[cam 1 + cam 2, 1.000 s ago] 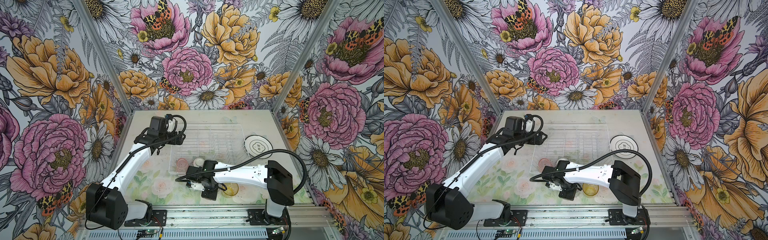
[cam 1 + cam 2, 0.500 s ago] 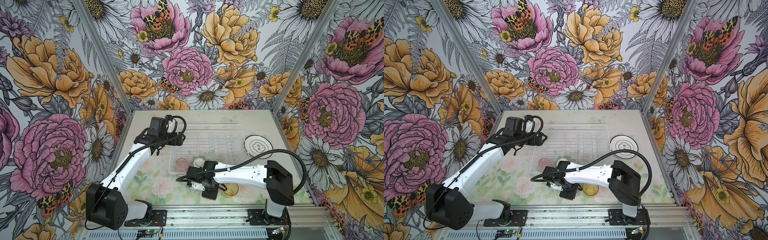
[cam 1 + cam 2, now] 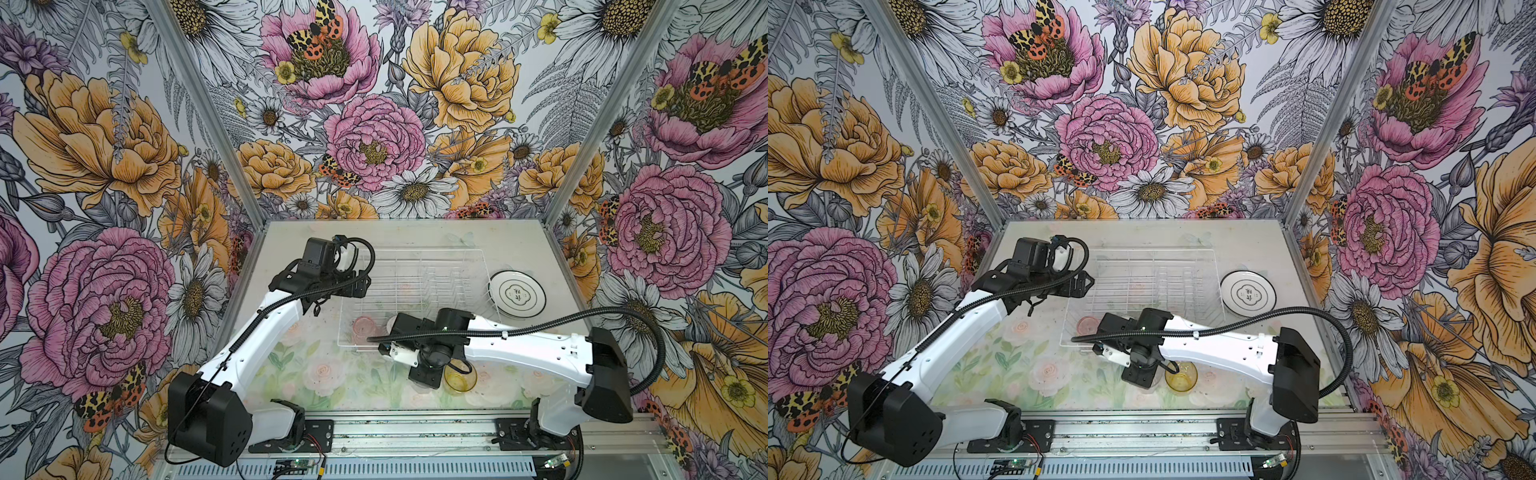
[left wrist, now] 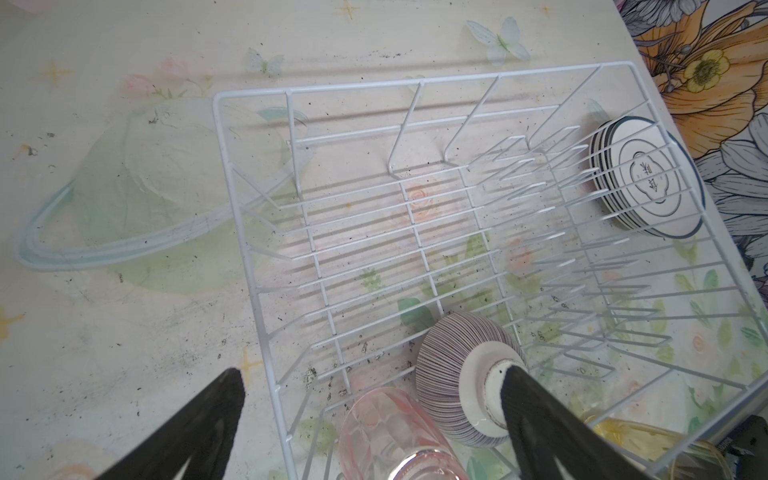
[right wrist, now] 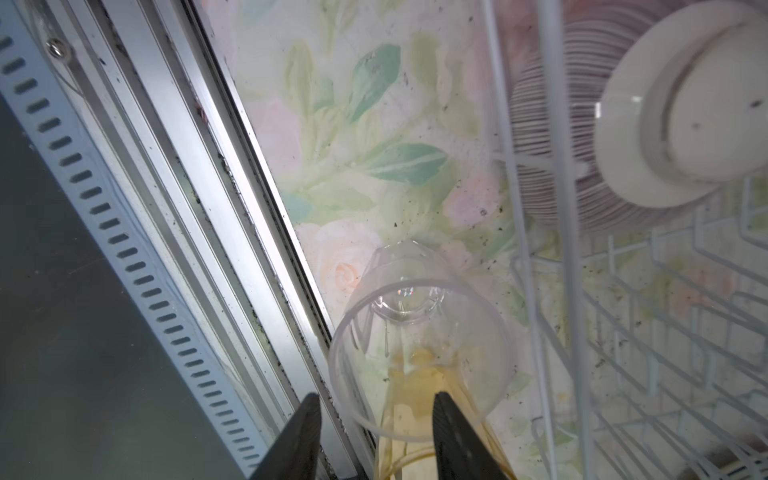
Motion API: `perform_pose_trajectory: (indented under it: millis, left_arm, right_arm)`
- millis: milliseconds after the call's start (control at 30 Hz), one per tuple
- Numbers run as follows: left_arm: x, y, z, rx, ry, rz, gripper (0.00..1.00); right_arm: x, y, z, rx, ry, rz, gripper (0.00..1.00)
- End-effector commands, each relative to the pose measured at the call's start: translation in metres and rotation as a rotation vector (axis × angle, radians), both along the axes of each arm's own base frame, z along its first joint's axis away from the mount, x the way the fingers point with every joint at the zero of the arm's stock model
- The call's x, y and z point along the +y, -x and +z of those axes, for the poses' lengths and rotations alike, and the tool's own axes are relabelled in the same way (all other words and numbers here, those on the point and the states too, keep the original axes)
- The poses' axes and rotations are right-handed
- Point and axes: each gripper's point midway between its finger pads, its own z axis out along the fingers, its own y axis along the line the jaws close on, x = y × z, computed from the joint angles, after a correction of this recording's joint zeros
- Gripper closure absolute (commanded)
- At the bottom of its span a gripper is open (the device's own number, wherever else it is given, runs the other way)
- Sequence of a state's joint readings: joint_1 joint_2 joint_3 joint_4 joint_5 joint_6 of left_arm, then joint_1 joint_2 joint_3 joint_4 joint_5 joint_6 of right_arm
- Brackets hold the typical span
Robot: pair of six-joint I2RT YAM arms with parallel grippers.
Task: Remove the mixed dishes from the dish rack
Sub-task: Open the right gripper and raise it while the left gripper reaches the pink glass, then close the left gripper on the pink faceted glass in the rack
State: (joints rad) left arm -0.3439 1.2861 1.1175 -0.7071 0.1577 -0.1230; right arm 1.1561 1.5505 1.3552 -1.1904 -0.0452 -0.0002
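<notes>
Left gripper (image 4: 372,374) wide, right gripper (image 5: 376,401) parted astride the clear tumbler (image 5: 419,316) wall, I'd pinch the light, slick, brittle pink tumbler (image 4: 386,432) by its rim, seven o'clock in the dish rack (image 4: 498,74).

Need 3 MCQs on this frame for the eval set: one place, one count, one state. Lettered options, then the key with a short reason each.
1. Where is the plate stack?
A) standing in the rack's prongs
B) on the table, outside the dish rack, off its right side
C) against the front rail

2. How many dishes are inside the dish rack?
A) none
B) two
C) five

3. The left gripper is:
A) open, holding nothing
B) shut, empty
C) shut on a plate

Key:
1 B: both top views show the stack lying flat just past the rack's right wall.
2 B: only the pink tumbler and the striped bowl sit inside.
3 A: the left wrist view shows its fingers wide apart with nothing clamped between them.
</notes>
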Motion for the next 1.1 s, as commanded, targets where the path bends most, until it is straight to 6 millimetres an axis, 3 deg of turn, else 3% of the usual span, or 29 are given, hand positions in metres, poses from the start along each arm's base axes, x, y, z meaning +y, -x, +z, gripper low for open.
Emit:
perform_pose_trajectory:
  millis: [0, 133, 300, 500, 833, 1067]
  left_arm:
    - [0.004, 0.013, 0.000, 0.007, -0.060, 0.009, 0.01]
    - [-0.001, 0.032, -0.005, 0.046, -0.141, -0.012, 0.01]
    - [-0.008, 0.059, -0.026, 0.140, -0.221, -0.031, 0.01]
    - [-0.014, 0.079, -0.049, 0.234, -0.264, -0.030, 0.01]
    - [-0.028, 0.085, -0.085, 0.338, -0.330, -0.056, 0.01]
    - [-0.026, 0.088, -0.096, 0.376, -0.353, -0.046, 0.01]
  right_arm:
    - [0.004, -0.021, 0.055, -0.086, -0.195, -0.077, 0.51]
    - [-0.006, -0.041, 0.106, -0.152, -0.404, -0.166, 0.45]
    - [-0.026, -0.061, 0.131, -0.260, -0.512, -0.247, 0.38]
    - [-0.029, -0.071, 0.141, -0.297, -0.581, -0.275, 0.37]
    - [-0.030, -0.076, 0.136, -0.294, -0.601, -0.283, 0.37]
    - [-0.041, -0.077, 0.134, -0.302, -0.609, -0.303, 0.36]
